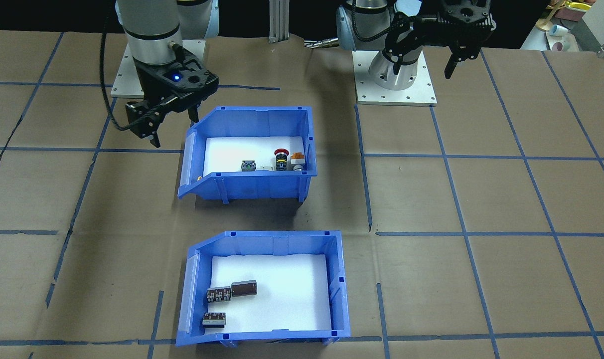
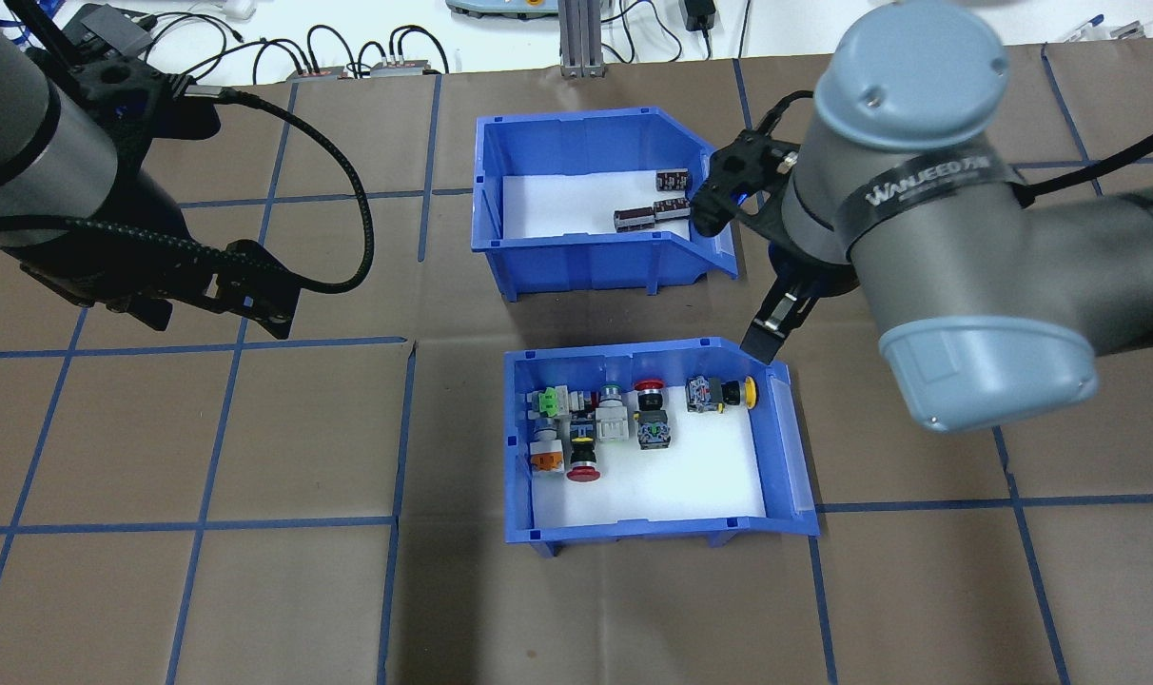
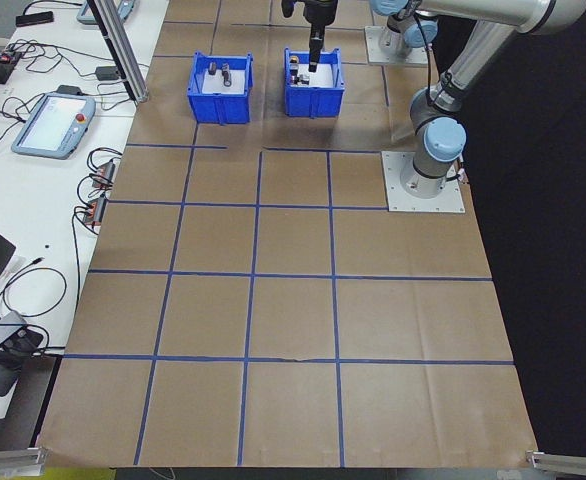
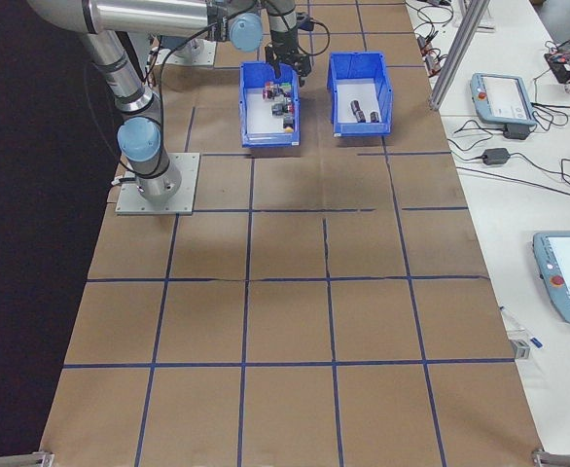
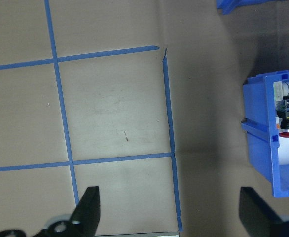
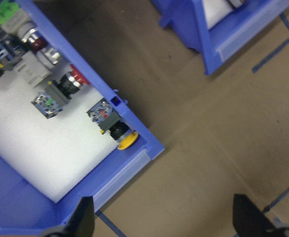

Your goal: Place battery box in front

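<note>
Overhead exterior view shows two blue bins on the brown paper-covered table (image 2: 253,609), one behind the other near the table's middle line. The battery box (image 2: 586,257) is the one nearer the table's far edge, on the operators' side, with its sloped lip turned toward the robot's right. On its white liner lie three dark brown cylindrical cells (image 2: 635,219), gathered toward the lip end; two are touching or nearly so, the third lies a little apart from them. The button bin (image 2: 634,528) sits nearer the robot's base, with a strip of bare paper between the two bins, and its lip also faces the robot's right. It holds a cluster of push-buttons along the wall next to the battery box, among them a red mushroom button (image 2: 583,470) and a yellow-capped button (image 2: 722,392).

The right gripper (image 2: 740,278) hangs in the air over the gap between the two bins, at their lip ends; its fingers stand apart and hold nothing, and the right wrist view shows part of the button bin with its push-buttons, a corner of the battery box and bare paper between them. The left gripper (image 2: 210,309) hovers over bare paper toward the table's left end, well apart from both bins, fingers likewise spread and empty. Blue tape lines (image 2: 282,347) divide the paper into squares
</note>
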`<state>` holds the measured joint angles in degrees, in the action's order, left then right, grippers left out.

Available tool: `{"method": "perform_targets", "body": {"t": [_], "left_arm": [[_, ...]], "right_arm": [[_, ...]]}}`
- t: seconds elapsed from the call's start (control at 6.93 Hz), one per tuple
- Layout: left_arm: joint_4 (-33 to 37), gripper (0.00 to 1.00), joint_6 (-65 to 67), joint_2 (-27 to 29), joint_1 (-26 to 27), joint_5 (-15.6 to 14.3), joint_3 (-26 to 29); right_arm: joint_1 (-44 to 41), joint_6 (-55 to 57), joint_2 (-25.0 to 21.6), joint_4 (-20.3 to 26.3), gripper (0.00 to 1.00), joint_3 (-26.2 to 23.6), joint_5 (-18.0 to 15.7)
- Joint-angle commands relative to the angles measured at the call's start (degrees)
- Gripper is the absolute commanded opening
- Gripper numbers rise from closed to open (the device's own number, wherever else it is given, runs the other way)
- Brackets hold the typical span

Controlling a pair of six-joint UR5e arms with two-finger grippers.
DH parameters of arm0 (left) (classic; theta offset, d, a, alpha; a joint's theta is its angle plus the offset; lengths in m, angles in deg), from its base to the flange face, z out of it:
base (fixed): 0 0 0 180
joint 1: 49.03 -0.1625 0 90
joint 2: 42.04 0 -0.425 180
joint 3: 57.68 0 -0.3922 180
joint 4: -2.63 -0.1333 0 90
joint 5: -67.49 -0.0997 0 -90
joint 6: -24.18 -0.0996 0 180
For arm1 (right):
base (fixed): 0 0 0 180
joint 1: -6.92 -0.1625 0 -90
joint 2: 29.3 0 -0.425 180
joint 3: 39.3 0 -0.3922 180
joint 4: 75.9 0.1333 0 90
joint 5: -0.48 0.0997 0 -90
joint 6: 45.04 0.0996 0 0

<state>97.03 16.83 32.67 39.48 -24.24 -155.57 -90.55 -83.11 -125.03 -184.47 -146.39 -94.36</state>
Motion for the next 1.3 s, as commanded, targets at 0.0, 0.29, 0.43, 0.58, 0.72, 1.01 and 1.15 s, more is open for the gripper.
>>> {"method": "perform_targets", "body": {"t": [0.0, 0.29, 0.43, 0.58, 0.72, 1.01, 1.15], "left_arm": [[0.0, 0.99, 0.0, 0.0, 0.0, 0.0, 0.0], [0.0, 0.99, 0.0, 0.0, 0.0, 0.0, 0.0], [0.0, 0.99, 0.0, 0.0, 0.0, 0.0, 0.0], [0.0, 0.99, 0.0, 0.0, 0.0, 0.0, 0.0], [0.0, 0.99, 0.0, 0.0, 0.0, -0.1, 0.0], [0.0, 0.99, 0.0, 0.0, 0.0, -0.1, 0.1], [0.0, 0.99, 0.0, 0.0, 0.0, 0.0, 0.1]], "right_arm": [[3.9, 17.8, -0.1, 0.4, 1.00, 0.9, 0.0], [4.1, 31.8, 1.8, 3.2, 1.00, 3.4, 0.1], [4.0, 36.0, 3.0, 6.5, 1.00, 6.3, 0.1], [4.5, 39.7, 5.2, 11.2, 1.00, 10.3, 3.3], [6.0, 40.0, 6.5, 13.8, 1.00, 13.6, 4.2], [7.7, 39.8, 7.0, 15.1, 1.00, 15.6, 3.7], [7.6, 40.0, 6.7, 15.0, 1.00, 15.2, 3.5]]}}
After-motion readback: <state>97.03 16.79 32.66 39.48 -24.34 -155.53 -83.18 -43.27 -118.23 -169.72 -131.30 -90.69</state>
